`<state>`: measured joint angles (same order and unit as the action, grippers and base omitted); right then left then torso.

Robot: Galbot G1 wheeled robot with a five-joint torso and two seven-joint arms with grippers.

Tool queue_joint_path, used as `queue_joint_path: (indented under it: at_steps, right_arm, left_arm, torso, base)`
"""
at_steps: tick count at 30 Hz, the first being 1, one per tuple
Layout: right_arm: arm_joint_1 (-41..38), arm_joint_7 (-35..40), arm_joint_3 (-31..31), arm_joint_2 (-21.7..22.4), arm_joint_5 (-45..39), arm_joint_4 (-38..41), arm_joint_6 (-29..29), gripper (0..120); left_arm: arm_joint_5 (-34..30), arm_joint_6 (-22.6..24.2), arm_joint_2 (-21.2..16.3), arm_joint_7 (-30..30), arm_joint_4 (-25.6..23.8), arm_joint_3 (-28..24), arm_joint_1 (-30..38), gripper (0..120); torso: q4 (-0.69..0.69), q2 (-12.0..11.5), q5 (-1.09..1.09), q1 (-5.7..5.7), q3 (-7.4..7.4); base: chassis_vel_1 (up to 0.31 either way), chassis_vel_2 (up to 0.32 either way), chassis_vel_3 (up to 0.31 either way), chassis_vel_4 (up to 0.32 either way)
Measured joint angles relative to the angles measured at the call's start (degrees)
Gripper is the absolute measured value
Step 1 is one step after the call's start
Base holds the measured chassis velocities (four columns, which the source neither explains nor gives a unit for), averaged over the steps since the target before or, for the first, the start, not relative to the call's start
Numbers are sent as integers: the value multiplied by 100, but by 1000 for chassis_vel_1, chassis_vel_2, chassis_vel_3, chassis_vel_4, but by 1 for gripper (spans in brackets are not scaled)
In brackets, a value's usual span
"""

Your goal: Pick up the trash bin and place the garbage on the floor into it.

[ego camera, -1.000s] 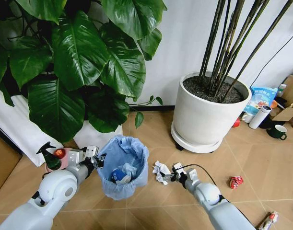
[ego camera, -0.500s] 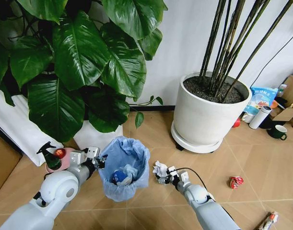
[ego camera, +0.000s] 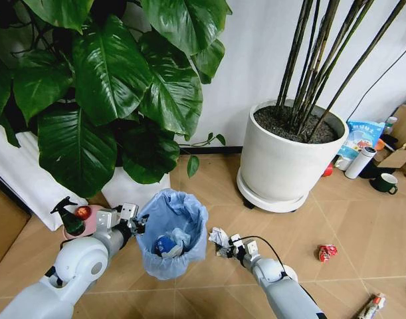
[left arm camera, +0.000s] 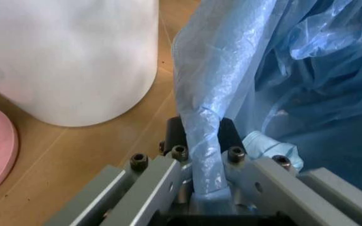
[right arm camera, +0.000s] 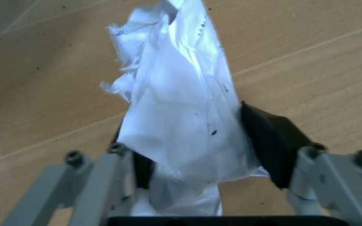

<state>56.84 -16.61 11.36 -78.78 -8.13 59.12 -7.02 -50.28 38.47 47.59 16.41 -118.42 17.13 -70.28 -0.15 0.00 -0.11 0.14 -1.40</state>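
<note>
The trash bin [ego camera: 171, 232], lined with a light-blue bag, is low on the left of the floor [ego camera: 302, 219]. My left gripper [ego camera: 133, 222] is shut on its rim, and the left wrist view shows the bag's folded edge [left arm camera: 203, 136] pinched between the pads. Blue-white and white litter [ego camera: 165, 244] lies inside the bin. Just right of it lies a crumpled white paper [ego camera: 219, 236]. My right gripper [ego camera: 227, 246] is open around that paper [right arm camera: 175, 94], with a black pad [right arm camera: 272, 141] on either side. A crushed red piece [ego camera: 327, 252] lies farther right.
A large white plant pot [ego camera: 289, 159] stands behind the paper, and another pot [ego camera: 133, 189] with broad leaves stands behind the bin. A pink stand [ego camera: 83, 219] is to the left. Bottles and a mug [ego camera: 387, 183] stand far right. A wrapper [ego camera: 372, 307] lies bottom right.
My right gripper has moved down toward the floor until its fingers straddle the crumpled paper. The left gripper and the bin have stayed put.
</note>
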Motion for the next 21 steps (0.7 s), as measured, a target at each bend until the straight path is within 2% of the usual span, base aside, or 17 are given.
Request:
queue_joint_path:
  at_steps: [1,4,5,12,15,19,21]
  right_arm:
    - [0,0,0,0,0,0,0,48]
    - [34,27,19,-15,7,24,12,32]
    - [34,27,19,-15,7,24,12,32]
    - [163,118,89,25,-2,323,21,5]
    - [247,165,127,78,-46,585,6,0]
    - [340,217,184,153,-66,909,-7,0]
    - [458,264,259,246,-93,1343,-18,0]
  left_arm:
    - [0,0,0,0,0,0,0,0]
    - [0,-1,-3,8,-13,0,-26,0]
    - [0,-1,-3,8,-13,0,-26,0]
    - [1,0,-10,11,-46,9,-62,0]
    - [-1,-1,-25,12,-65,21,-72,0]
    - [-2,0,-37,14,-80,41,-94,0]
    - [-2,-1,-53,14,-90,60,-118,0]
  torso:
    - [0,0,0,0,0]
    - [0,0,0,0,0]
    - [0,0,0,0,0]
    - [0,0,0,0,0]
    - [0,0,1,0,0]
    - [0,0,0,0,0]
    - [0,0,0,0,0]
  base:
    - [0,0,0,0]
    - [0,0,0,0]
    - [0,0,0,0]
    - [0,0,0,0]
    - [0,0,0,0]
    - [0,0,0,0]
    - [0,0,0,0]
